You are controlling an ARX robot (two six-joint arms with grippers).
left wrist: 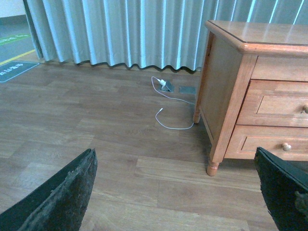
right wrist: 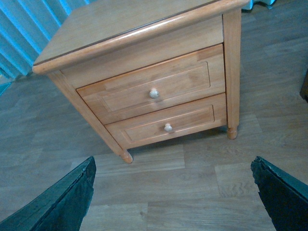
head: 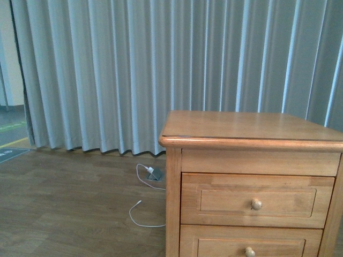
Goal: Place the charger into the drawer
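The wooden nightstand (head: 246,128) stands on the floor at the right. Its upper drawer (head: 252,199) is closed, with a round knob (head: 256,204) on a framed panel front. The drawer also shows in the left wrist view (left wrist: 279,103) and in the right wrist view (right wrist: 154,86). The charger shows in the front view and in the left wrist view. My left gripper (left wrist: 175,192) is open and empty above the wood floor, to the left of the nightstand. My right gripper (right wrist: 173,192) is open and empty above the floor, in front of the nightstand. Neither arm shows in the front view.
The charger with a long white cable (head: 140,211) lies on the floor left of the nightstand, by the grey curtain (head: 161,69). The closed lower drawer (head: 250,247) sits under the upper one. Wood floor (left wrist: 96,115) stretches to the left.
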